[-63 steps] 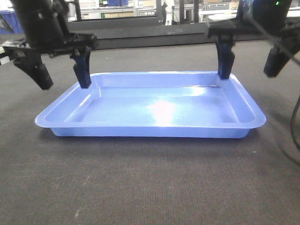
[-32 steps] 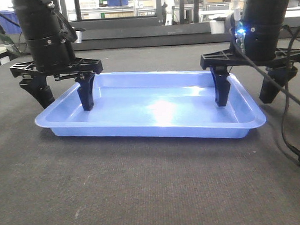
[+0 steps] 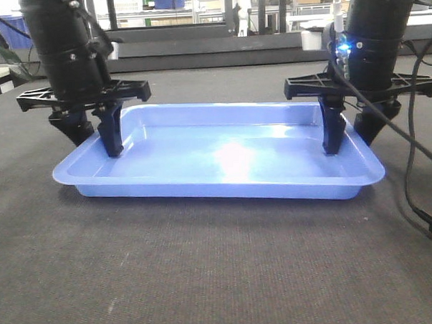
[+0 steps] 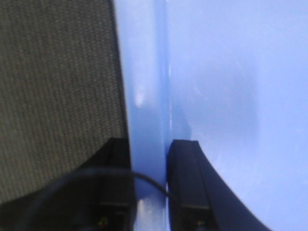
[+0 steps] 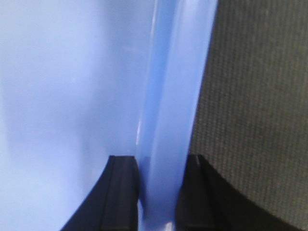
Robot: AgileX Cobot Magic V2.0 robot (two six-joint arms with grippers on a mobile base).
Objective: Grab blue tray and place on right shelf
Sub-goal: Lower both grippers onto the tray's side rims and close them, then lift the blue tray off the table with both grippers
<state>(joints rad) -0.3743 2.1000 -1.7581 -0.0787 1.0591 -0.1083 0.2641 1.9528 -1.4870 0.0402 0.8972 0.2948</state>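
The blue tray lies flat on the dark grey table mat. My left gripper straddles its left rim, one finger inside the tray and one outside, and is shut on that rim. My right gripper grips the right rim the same way. In the left wrist view the rim of the blue tray runs between the fingers of the left gripper, which press on it. The right wrist view shows the blue tray with its rim pinched in the right gripper. The right shelf is out of view.
A black cable hangs from the right arm down to the mat beside the tray. Metal racks and dark-blue bins stand far behind the table. A low dark ledge runs along the table's back edge.
Both grippers have come down over the tray's short sides and shut on the rims; the outer fingers, earlier spread wide, now sit close against the tray. The tray has hardly shifted.
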